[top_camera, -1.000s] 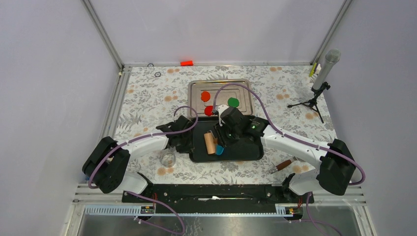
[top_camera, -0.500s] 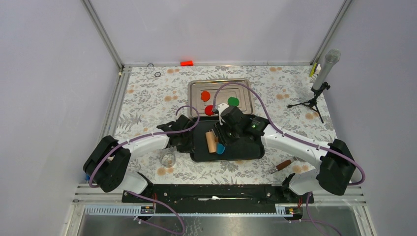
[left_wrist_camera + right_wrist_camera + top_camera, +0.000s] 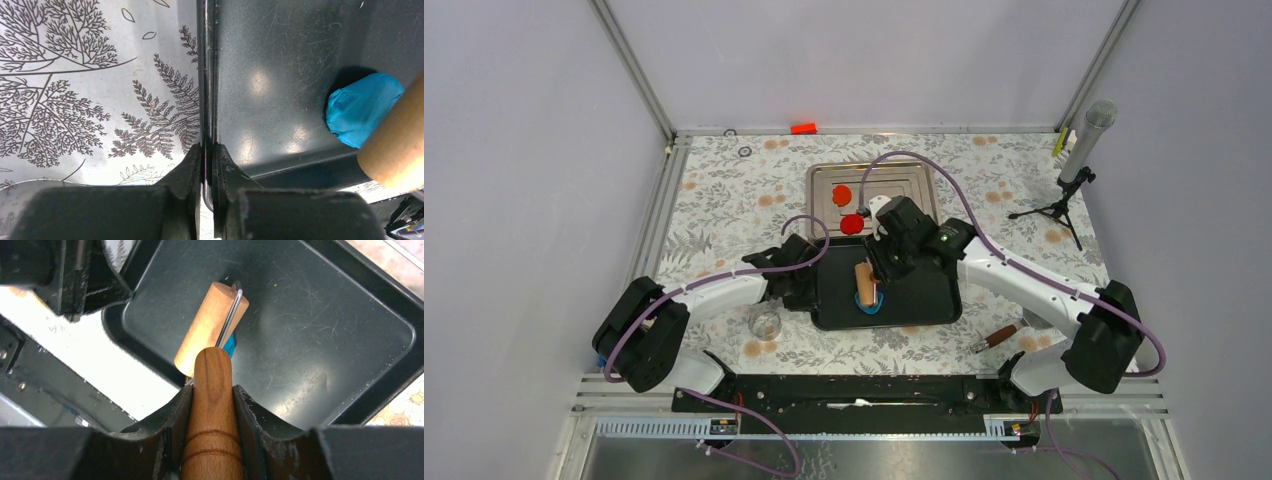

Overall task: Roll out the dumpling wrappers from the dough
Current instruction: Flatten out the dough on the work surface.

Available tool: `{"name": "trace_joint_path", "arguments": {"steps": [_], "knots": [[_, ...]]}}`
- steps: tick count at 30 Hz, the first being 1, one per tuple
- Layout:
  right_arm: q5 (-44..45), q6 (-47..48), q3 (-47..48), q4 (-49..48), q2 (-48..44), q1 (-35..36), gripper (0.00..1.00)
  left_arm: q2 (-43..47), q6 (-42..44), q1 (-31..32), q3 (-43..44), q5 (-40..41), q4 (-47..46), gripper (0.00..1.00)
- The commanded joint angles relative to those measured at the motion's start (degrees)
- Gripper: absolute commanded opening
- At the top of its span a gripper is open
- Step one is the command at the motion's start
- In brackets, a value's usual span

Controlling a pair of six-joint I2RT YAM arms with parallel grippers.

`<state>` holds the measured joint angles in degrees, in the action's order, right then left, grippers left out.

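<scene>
The blue dough (image 3: 362,107) lies as a thick lump in the black tray (image 3: 280,60), near its left end. A wooden roller's drum (image 3: 207,330) hangs above the dough (image 3: 870,304), which peeks out beside it (image 3: 230,346). My right gripper (image 3: 212,395) is shut on the roller's wooden handle (image 3: 212,415). My left gripper (image 3: 209,155) is shut on the black tray's left rim (image 3: 209,75). Two red dumpling wrappers (image 3: 842,194) (image 3: 853,223) lie flat in the silver tray (image 3: 814,200) behind. My right arm (image 3: 914,240) hides part of that tray.
A small clear glass (image 3: 765,321) stands left of the black tray (image 3: 924,300). A brown-handled tool (image 3: 999,335) lies to its right. A microphone on a tripod (image 3: 1079,150) stands at the far right. A small red block (image 3: 803,128) sits at the back edge.
My right gripper has lifted the roller's drum above the blue dough, and its arm now covers the green disc in the silver tray. The left jaws have closed tighter on the rim.
</scene>
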<state>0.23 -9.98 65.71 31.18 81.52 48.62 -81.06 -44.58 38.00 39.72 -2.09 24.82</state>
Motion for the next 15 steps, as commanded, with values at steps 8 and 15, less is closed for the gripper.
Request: {"name": "trace_joint_path", "arguments": {"steps": [8, 15], "knots": [[-0.9, 10.56, 17.18, 23.11, 7.39, -0.32, 0.0, 3.24, 3.77, 0.06, -0.27, -2.16, 1.29, 0.0], [-3.42, 23.97, 9.6, 16.21, 1.0, 1.66, 0.0, 4.37, 9.74, -0.03, 0.12, -6.35, 2.91, 0.0]]}}
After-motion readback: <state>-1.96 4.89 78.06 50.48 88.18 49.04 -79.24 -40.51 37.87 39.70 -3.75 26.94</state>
